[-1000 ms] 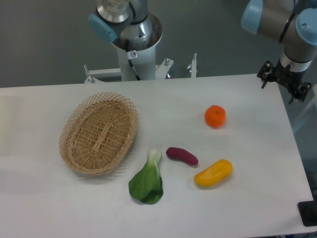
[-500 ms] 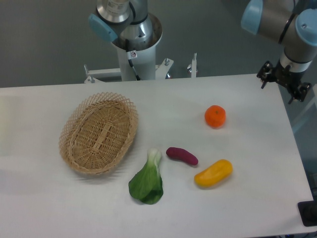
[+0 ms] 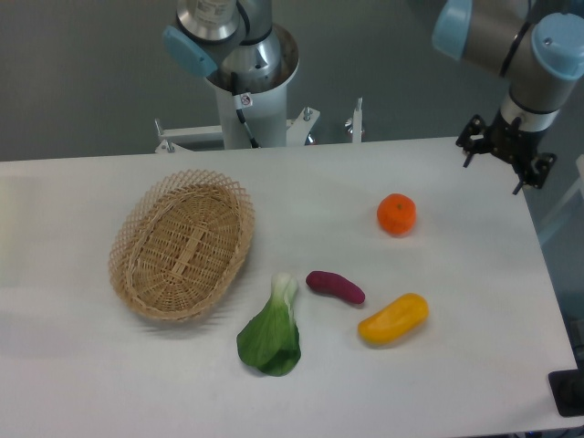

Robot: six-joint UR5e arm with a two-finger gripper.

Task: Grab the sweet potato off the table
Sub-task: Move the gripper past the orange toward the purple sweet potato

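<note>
The sweet potato (image 3: 335,286) is a small dark maroon tuber lying on the white table (image 3: 438,383), right of centre and toward the front. My gripper (image 3: 494,171) hangs at the table's far right edge, well away from the sweet potato and above the surface. Its two dark fingers (image 3: 471,153) stand apart with nothing between them.
A yellow-orange oblong fruit (image 3: 393,318) lies just right of the sweet potato. A round orange (image 3: 397,213) sits behind it. A green leafy vegetable (image 3: 272,334) lies to its left, and a woven basket (image 3: 182,244) stands at the left. The robot base (image 3: 251,82) rises behind the table.
The gripper has shifted a little to the left, inward from the table's right edge. The objects on the table have not moved.
</note>
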